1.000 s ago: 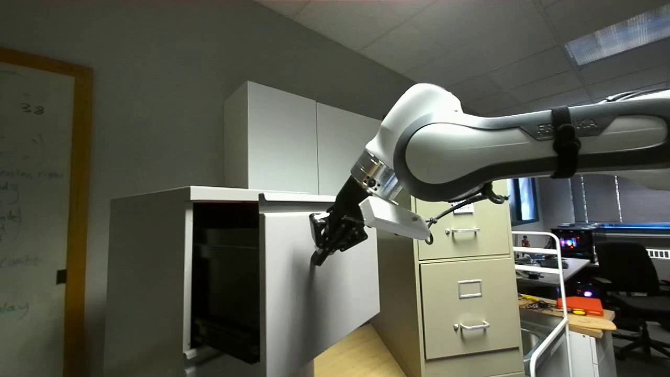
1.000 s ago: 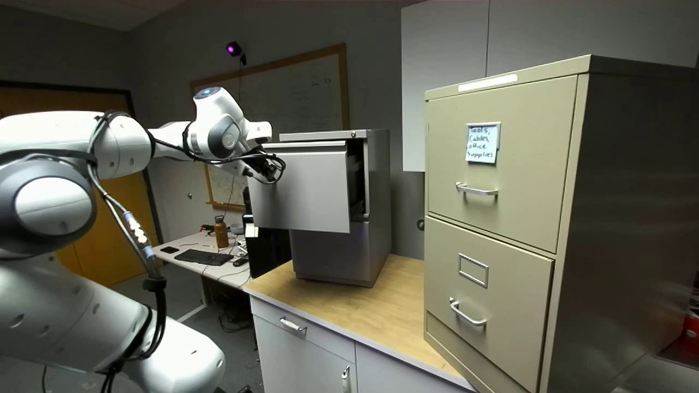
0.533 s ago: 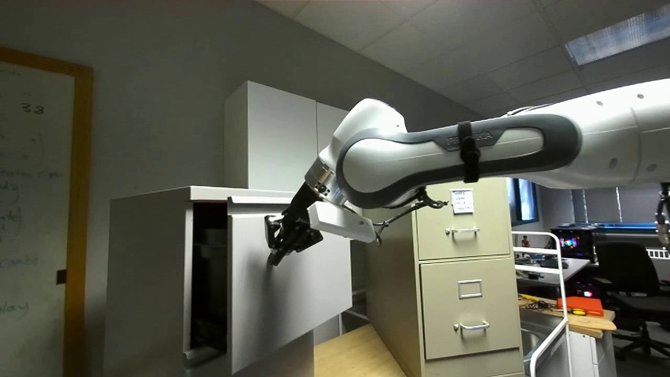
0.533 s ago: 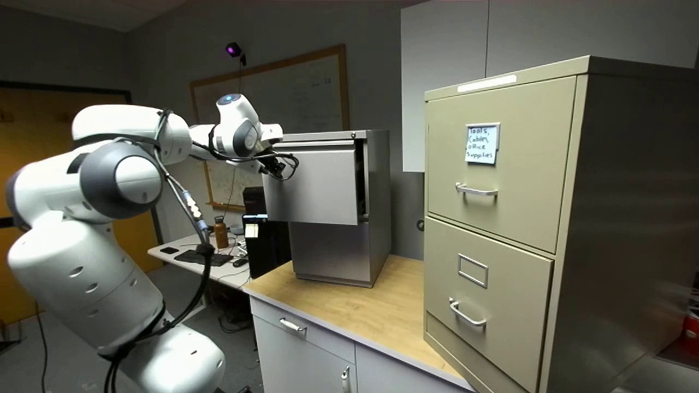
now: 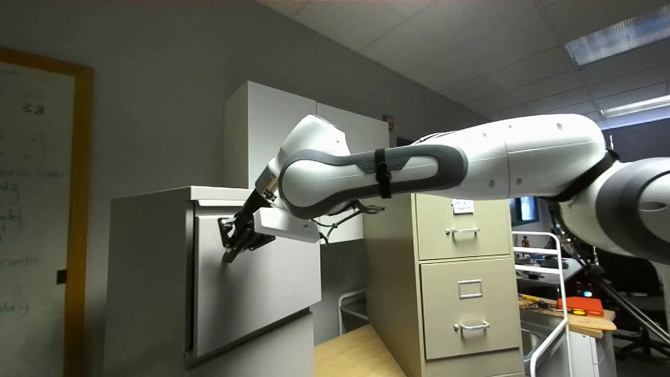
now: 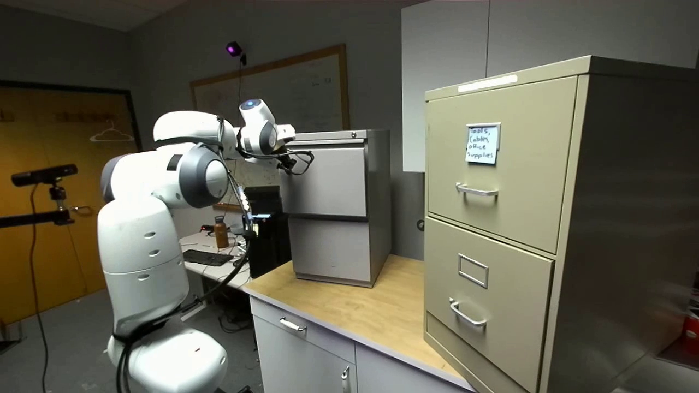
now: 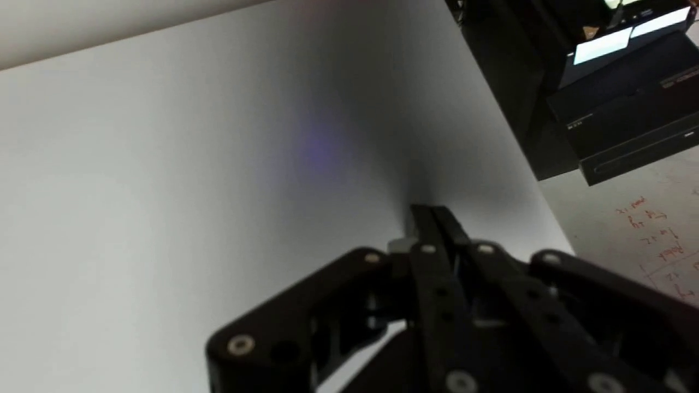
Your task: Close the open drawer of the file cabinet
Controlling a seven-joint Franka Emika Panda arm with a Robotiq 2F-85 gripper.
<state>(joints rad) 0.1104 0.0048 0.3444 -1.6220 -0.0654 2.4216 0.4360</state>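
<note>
2 fingers point(image 7: 428, 262), pressed together, empty, seem to touch the drawer point(image 5: 267, 283) near 1 side edge; it sits almost flush in the cabinet point(image 5: 149, 277). off-centre pushing could jam it; too much force could slide the cabinet along the counter point(image 6: 360, 305).

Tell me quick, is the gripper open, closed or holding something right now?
Gripper: closed, jaws together, nothing visible between them, their ends seemingly against the top drawer of the white file cabinet.
</note>
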